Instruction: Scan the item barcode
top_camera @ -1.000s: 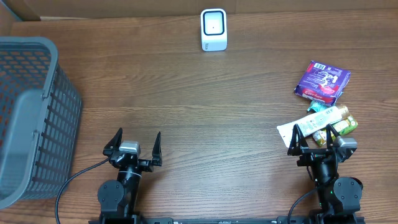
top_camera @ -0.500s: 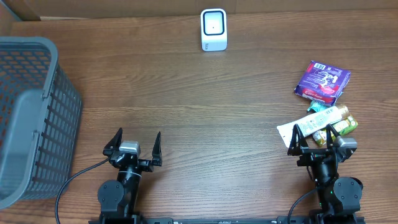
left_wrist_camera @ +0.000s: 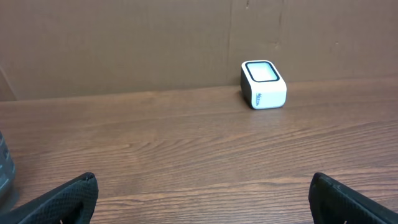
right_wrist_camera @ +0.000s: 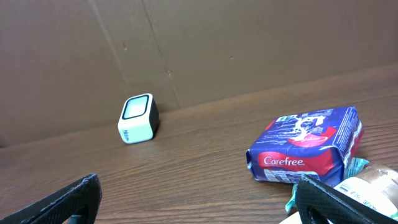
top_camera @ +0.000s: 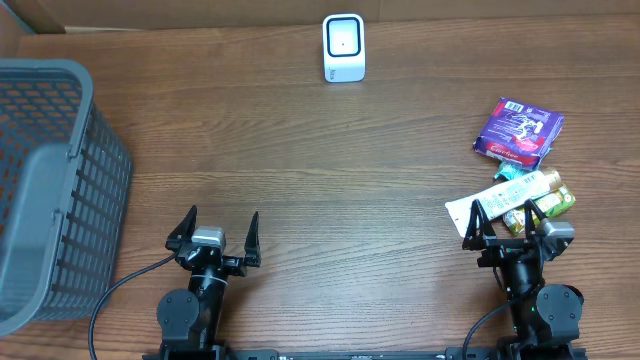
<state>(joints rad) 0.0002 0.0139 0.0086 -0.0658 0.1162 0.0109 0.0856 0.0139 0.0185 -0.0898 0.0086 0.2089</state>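
Carefree package (top_camera: 518,131), purple, lies flat at the right edge of the overhead frame, above centre height; the brand name reads in white on a red band along its near side in the right wrist view; a small barcode shows on its top face, at the far left corner. Just below it lie a white tube (top_camera: 500,202) and a yellow-green item (top_camera: 552,200), bunched together; their print is too small to read. Right gripper (top_camera: 500,222) sits at lower right, claw spread wide and holding nothing; its fingers overlap the tube's near end in the overhead frame, contact cannot be told. Scanner (top_camera: 343,47), white with a dark-rimmed window, stands at top centre against the far edge, well apart from the items; its label is illegible. Left gripper (top_camera: 222,213) sits at lower left, claw likewise wide and empty. Wooden table (top_camera: 330,170) lies bare between the grippers and the scanner; a grey mesh basket (top_camera: 90,190) fills the left edge; a brown cardboard wall (left_wrist_camera: 124,43) closes the far side.
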